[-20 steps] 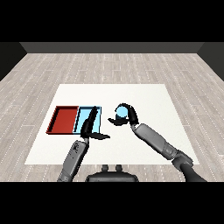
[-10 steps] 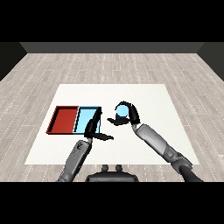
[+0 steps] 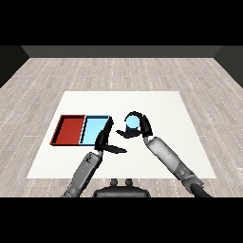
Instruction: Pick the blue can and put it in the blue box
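We have the blue can point(image 3: 132, 123) in our right hand point(image 3: 138, 126). The fingers and thumb curl round it, so the can cannot slip out. It sits up off the white table point(image 3: 156, 107), near the middle, just to the right of the light blue tray point(image 3: 94, 130). We think it is held up high like this so it can go over the tray's rim without bumping it.

Our left hand point(image 3: 105, 138) holds nothing. Its fingers are straight and point up along the right edge of the light blue tray, and the thumb sticks out to the right. We cannot tell if it touches the tray. It may be in the way when the can comes across, so we would watch that.

The 2 trays lie side by side near the left edge of the table. The red tray point(image 3: 69, 131) is on the left, so the light blue one is nearer to the can. That makes the trip short. The can is not in the tray yet, so we think the putting down is the part left to do.
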